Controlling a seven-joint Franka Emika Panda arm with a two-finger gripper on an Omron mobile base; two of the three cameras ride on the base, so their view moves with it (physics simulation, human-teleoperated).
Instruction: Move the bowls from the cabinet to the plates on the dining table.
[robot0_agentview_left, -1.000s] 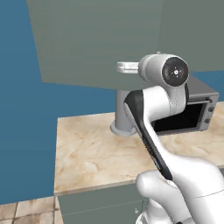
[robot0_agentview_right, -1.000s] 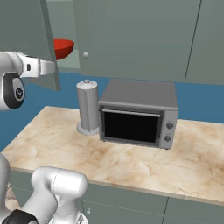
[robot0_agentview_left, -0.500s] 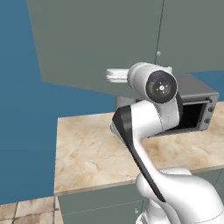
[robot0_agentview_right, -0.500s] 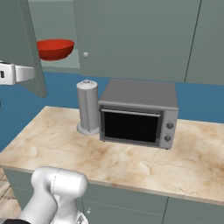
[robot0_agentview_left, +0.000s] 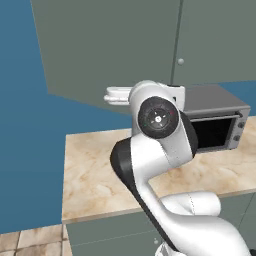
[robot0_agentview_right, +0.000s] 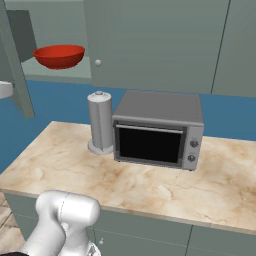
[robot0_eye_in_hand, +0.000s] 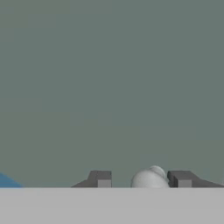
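At upper left of my right base view, the cabinet's pale green shelf (robot0_agentview_right: 75, 70) carries a red bowl (robot0_agentview_right: 59, 56); below, the marble counter (robot0_agentview_right: 150, 185) holds a toaster oven (robot0_agentview_right: 159, 129) and paper-towel roll (robot0_agentview_right: 100, 121).

Even, soft rendered light, faint shadows, no glare, slightly blurry.

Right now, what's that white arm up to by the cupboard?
The arm is working at the cabinet door. In the hand view its gripper sits right against the door, fingers apart on either side of a round knob. The door stands swung open, and a red bowl sits on the shelf inside, not yet touched. Below, the counter holds a toaster oven and a paper-towel roll.
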